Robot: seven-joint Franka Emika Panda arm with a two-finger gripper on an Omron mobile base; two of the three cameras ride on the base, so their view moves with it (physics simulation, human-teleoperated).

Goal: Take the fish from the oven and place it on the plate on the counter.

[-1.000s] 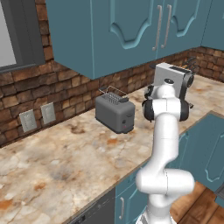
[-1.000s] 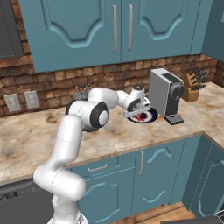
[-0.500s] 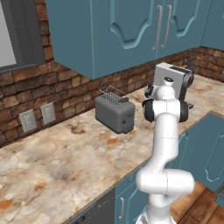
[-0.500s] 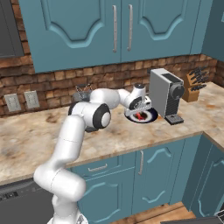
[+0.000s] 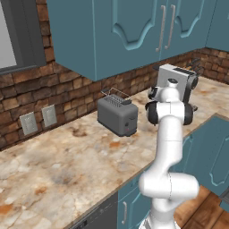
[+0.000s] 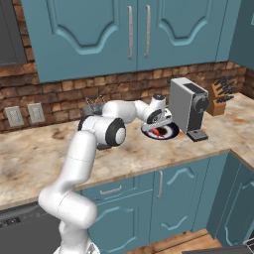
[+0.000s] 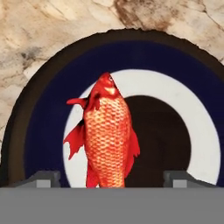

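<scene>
The red-orange fish lies on the round plate, which has dark blue, white and black rings. The plate rests on the beige marbled counter, with the fish on its left part. My gripper hangs straight above the plate, open. Its fingertips stand wide apart on either side of the fish's tail end and do not touch it. From the right base view, the gripper sits just over the plate, beside the coffee machine. The oven is out of view.
A grey coffee machine stands right next to the plate on its right. A toaster sits against the brick wall to the left. A knife block is in the far right corner. Teal cabinets hang overhead.
The hand has shifted only slightly above the plate. The fish stays on the plate, and the base has not moved.
</scene>
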